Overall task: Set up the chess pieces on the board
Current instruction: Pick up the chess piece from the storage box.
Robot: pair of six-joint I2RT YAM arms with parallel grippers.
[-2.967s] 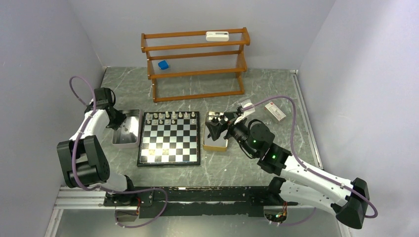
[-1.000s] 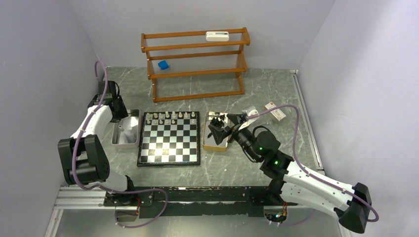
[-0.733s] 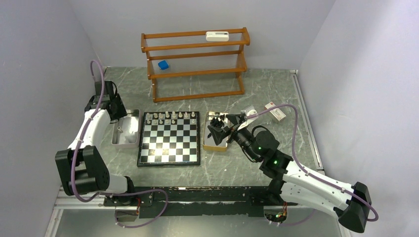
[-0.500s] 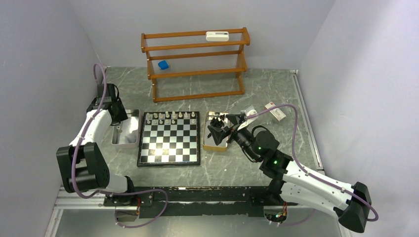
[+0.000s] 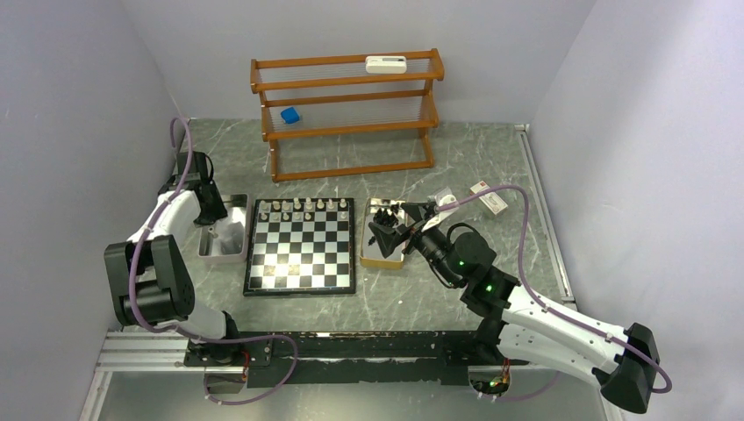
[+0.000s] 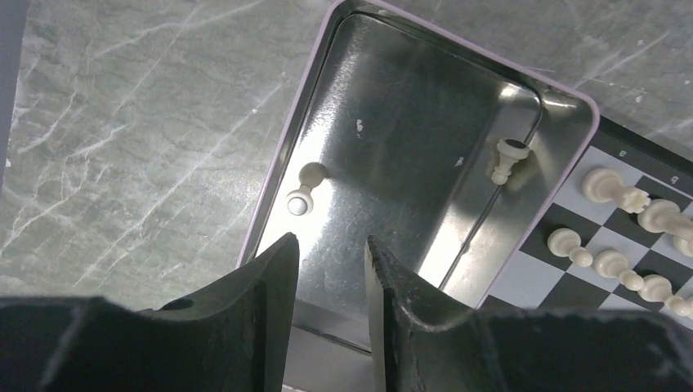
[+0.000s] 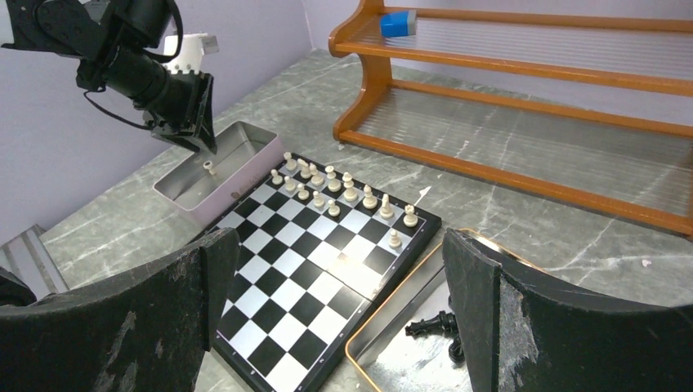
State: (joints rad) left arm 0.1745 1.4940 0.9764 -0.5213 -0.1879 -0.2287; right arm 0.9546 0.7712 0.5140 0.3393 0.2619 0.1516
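Two cream pieces [image 6: 507, 161] sit in the silver tray [image 6: 282, 151], which lies just left of the board [image 5: 301, 254]. One lies near the tray wall that runs beside the board's far-left corner. The other is close against the opposite long wall, and whether it stands or lies cannot be told. The left gripper [image 6: 329, 245] hangs above this tray and points down into it. Its fingers [image 6: 274, 278] are a narrow gap apart with nothing between them, and they are nearer the piece by the outer wall. On the board, the rest of the cream set [image 5: 298, 209] stands upright, partly filling the two ranks at the far edge. Black pieces [image 7: 431, 327] lie jumbled in the gold-rimmed tray [image 5: 380, 256] just beside the board's right edge. The right gripper [image 7: 342, 245] hovers over that tray with its jaws spread wide and holds nothing; its wrist view looks across the board toward the left arm. Behind the board, at the far side of the marbled table [image 5: 439, 289], stands a wooden rack [image 5: 346, 132]. A blue block [image 5: 290, 115] sits on its middle shelf and a white device [image 5: 386, 63] on its top. A small box [image 5: 489, 198] lies on the table to the right of the gold-rimmed tray.
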